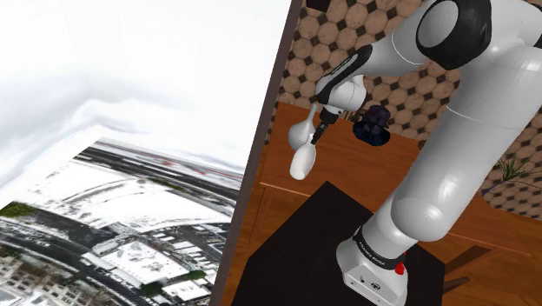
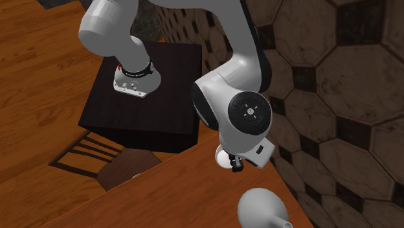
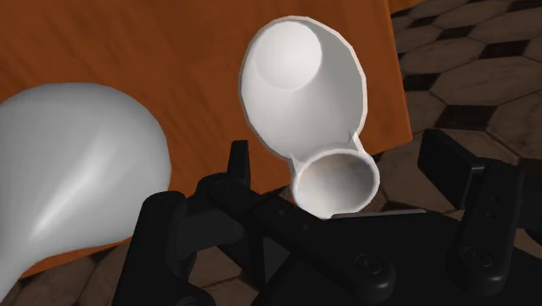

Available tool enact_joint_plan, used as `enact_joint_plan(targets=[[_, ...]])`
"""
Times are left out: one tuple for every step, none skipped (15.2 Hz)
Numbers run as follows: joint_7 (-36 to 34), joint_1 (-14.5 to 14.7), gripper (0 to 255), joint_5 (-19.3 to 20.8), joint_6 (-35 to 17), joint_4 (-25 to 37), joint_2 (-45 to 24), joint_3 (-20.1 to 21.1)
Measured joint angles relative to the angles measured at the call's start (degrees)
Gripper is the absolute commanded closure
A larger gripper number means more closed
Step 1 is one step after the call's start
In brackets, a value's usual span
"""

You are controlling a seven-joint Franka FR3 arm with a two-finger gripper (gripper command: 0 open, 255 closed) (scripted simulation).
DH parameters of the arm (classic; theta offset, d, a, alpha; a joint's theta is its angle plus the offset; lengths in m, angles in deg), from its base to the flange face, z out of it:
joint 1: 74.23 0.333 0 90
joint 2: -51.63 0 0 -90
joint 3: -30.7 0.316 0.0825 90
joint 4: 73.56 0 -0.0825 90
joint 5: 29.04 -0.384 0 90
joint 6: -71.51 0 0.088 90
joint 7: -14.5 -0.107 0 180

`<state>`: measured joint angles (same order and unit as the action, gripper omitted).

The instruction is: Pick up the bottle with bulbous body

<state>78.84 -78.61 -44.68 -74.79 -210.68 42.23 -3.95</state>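
In the shoulder view, my arm reaches from the black stand (image 1: 295, 252) over the wooden counter (image 1: 404, 163). The tool (image 1: 317, 135) points down at a white bottle (image 1: 302, 163) with a bulbous body, whose neck is turned up toward it. A second bottle (image 1: 298, 133), also white and round, is just beside the first and farther from the stand. A dark blue object (image 1: 373, 126) shows behind the wrist.

In the second exterior view, I look down on the wrist. The tool (image 2: 236, 165) hangs above the counter (image 2: 188, 194) near the patterned wall (image 2: 336, 97), and the bottle (image 2: 222, 155) is half hidden behind it. The second bottle (image 2: 259, 208) sits nearer this camera, and a chair (image 2: 90, 155) stands next to the stand (image 2: 149, 84).

In the wrist view, the tool (image 3: 340, 155) is spread wide. The bottle (image 3: 300, 78) has its open mouth between the fingers (image 3: 447, 161), and its body lies beyond them over the counter (image 3: 130, 43). As far as I can make out, neither finger touches the neck. The second bottle (image 3: 69, 174) bulges close alongside.
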Motion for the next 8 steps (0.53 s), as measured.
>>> enact_joint_plan(targets=[[0.9, -0.3, 0, -1.1, -0.6, 0.1, -0.9, 0.4], [1.8, -0.6, 0, -2.2, -1.3, 0.0, -1.7, 0.8], [2.6, -0.9, 0, -3.4, -2.1, 0.0, -2.7, 1.3], [3.2, -1.2, 0, -4.1, -2.4, 0.0, -3.3, 1.6], [3.4, -1.3, 255, -4.4, -2.6, 0.0, -3.5, 1.8], [3.6, -1.4, 255, -4.6, -2.7, 0.0, -3.6, 1.8], [3.6, -1.4, 255, -4.7, -2.8, 0.0, -3.7, 1.9], [3.6, -1.4, 255, -4.7, -2.8, 0.0, -3.7, 1.9]])
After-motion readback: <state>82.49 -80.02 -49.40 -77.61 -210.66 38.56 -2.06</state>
